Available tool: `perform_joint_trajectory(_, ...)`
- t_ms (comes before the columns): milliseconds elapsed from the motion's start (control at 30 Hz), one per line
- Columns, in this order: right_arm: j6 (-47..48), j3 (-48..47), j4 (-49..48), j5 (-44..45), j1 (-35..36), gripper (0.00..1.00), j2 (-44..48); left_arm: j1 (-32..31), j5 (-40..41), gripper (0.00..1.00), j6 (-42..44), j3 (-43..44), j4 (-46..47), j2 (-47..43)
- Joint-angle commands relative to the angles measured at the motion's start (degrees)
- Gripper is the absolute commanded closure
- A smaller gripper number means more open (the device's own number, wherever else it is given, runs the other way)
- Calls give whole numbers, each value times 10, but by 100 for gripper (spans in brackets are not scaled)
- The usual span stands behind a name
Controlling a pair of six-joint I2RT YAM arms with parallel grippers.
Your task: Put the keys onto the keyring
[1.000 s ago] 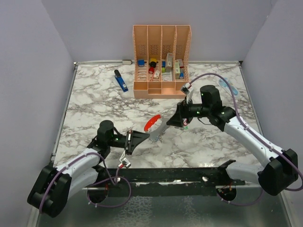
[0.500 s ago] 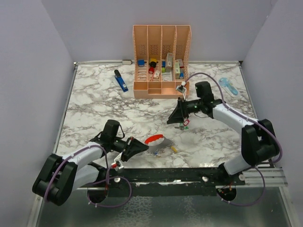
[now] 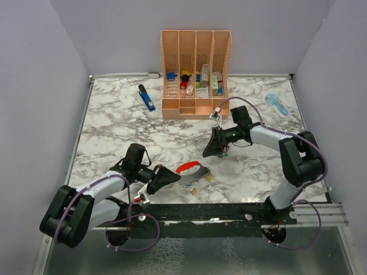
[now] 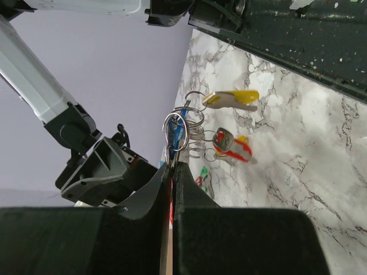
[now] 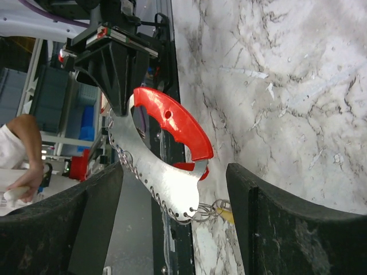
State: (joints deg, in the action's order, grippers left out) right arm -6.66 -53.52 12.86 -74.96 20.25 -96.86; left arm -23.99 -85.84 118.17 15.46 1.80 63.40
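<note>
left tool [image 3: 175, 176] clenched on the keyring [image 5: 172, 123], both fingers pressed flat against the thin grey-white plate; keyring positioned over the near middle of the bench [image 3: 114, 132], in front of the left arm; keys [image 4: 232, 98] with yellow, red and blue heads hang on small wire rings from the perforated grey edge, close to the marble; contact with the marble cannot be determined; right tool [image 3: 207, 153] released, fingers spread with nothing between them, aimed at the keyring from the far side and apart from it.
</note>
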Motion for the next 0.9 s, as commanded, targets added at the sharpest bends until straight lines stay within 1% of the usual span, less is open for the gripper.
perform_joint_trajectory(0, 6, 7, -5, -37, 1, 27, -14, 3, -62, 100, 405, 11, 58, 21)
perform_joint_trajectory(200, -21, 12, -41, -30, 7, 27, -16, 3, -58, 100, 405, 25, 106, 58)
perform_joint_trajectory(333, -29, 26, -61, -4, 10, 27, -23, 3, -56, 100, 405, 33, 129, 69)
perform_joint_trajectory(467, -77, 47, -139, 1, 10, 27, -22, 2, -60, 100, 405, 40, 124, 65)
perform_joint_trajectory(600, -106, 50, -180, 2, 11, 28, -24, 3, -56, 100, 405, 41, 124, 64)
perform_joint_trajectory(867, -133, 56, -225, -8, 15, 34, -33, 3, -55, 100, 405, 48, 169, 88)
